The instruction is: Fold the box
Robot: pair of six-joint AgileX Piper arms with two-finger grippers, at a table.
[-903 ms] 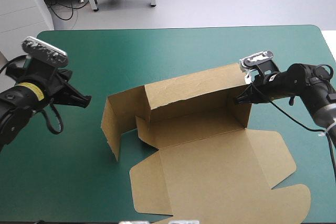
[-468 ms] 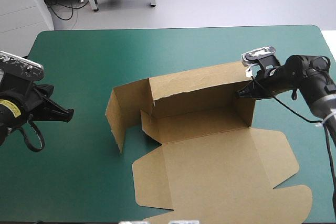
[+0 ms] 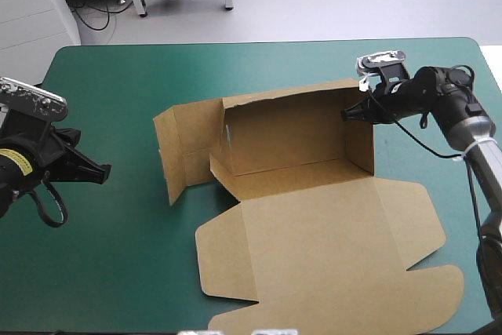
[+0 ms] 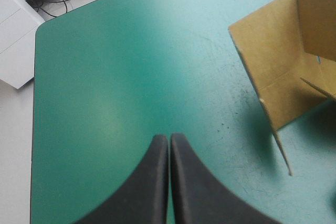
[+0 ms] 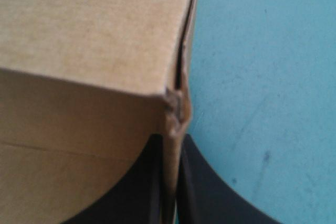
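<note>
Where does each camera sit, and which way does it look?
High view: above and behind, looking down on the table, the box, the left gripper and the right gripper.
Left wrist view: above that wrist, looking past its shut fingers across the table to the box's open end.
Right wrist view: above that wrist, looking at the box wall pinched between its fingers.
All three show the box.

Black left arm [image 3: 43,149] with yellow band [image 3: 13,162], right arm [image 3: 443,101] black then silver-grey, curved-fin pincer fingers [image 4: 151,192]
</note>
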